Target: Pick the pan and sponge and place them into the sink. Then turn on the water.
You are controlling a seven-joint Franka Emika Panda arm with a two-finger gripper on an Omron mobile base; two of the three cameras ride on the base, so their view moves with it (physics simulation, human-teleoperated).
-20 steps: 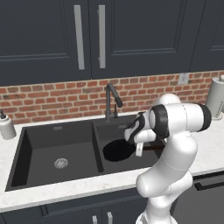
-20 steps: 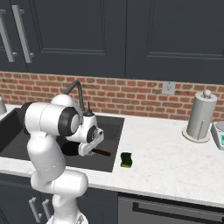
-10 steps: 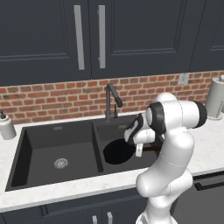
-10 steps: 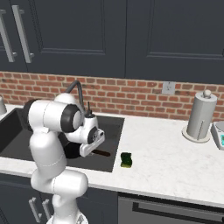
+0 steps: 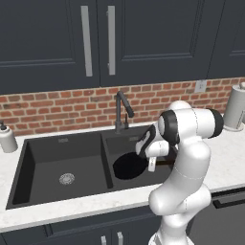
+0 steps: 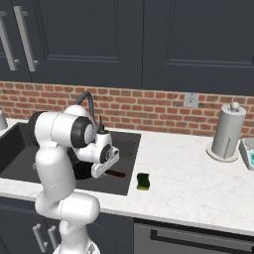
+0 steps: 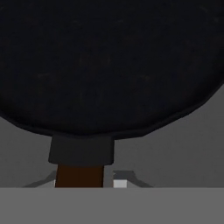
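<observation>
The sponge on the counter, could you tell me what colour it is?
The sponge is yellow-green with a dark green face, seen best from the right base view.

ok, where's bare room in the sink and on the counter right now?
Left basin is bare apart from its drain. White counter is open between the sponge and the paper towel holder. Crowded: the right basin, with the pan, the gripper over its handle, and the faucet behind.

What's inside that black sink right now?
The right basin of the sink holds the black pan, its handle at the hand. The left basin shows a silver drain. The pan covers part of the right basin's floor, so any drain there is hidden.
</observation>
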